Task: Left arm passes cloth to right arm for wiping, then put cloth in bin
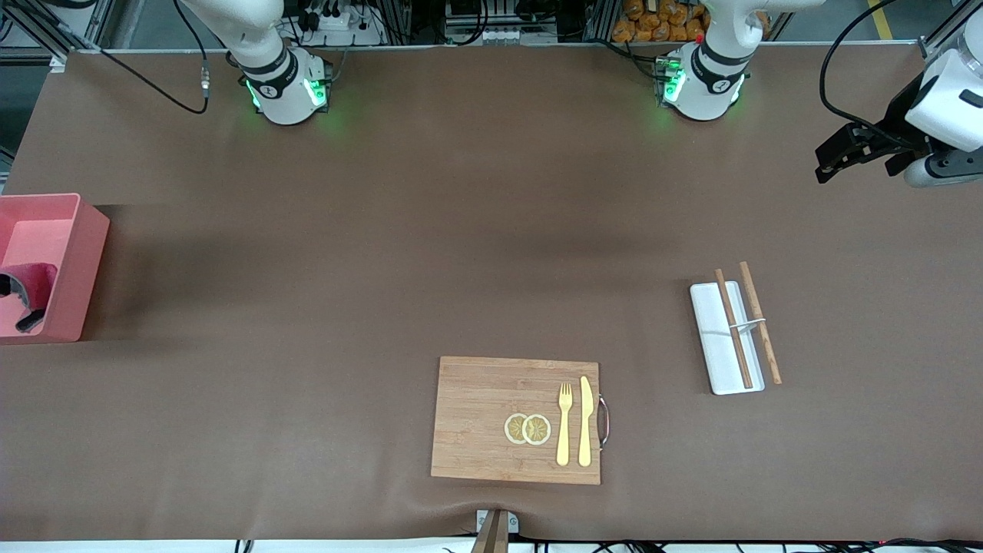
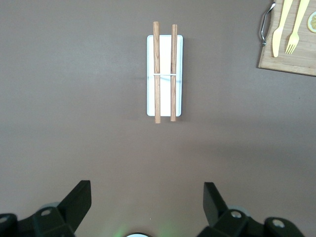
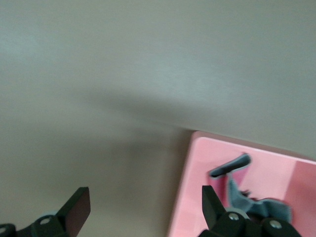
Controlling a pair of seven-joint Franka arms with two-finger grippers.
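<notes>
A brown mat covers the table [image 1: 461,230], with cabling and racks along the edge where the arm bases stand. The bin [image 1: 77,253] is set at the right arm's end of the table, at roughly 9 o'clock from the mat's centre in the front view, and the cloth [image 1: 32,278] is seen lying inside it, with its dark grey edge showing; the same cloth [image 3: 256,202] is seen in the bin [image 3: 197,187] from the right wrist. The deposit step is judged complete, so the task is taken to be at its end: only a retreat of the right arm clear of the bin walls is called for next. The right gripper [image 3: 143,207] is positioned over the bin's rim and the mat beside it, fingers spread wide, with nothing held or touched. The left gripper [image 1: 860,153], at about 2 o'clock from the centre, is parked over bare mat at the left arm's end, waiting, its fingers [image 2: 79,200] likewise spread and empty. A white tray [image 1: 726,338] carrying chopsticks [image 1: 733,326] and a wooden board [image 1: 491,418] are left undisturbed.
</notes>
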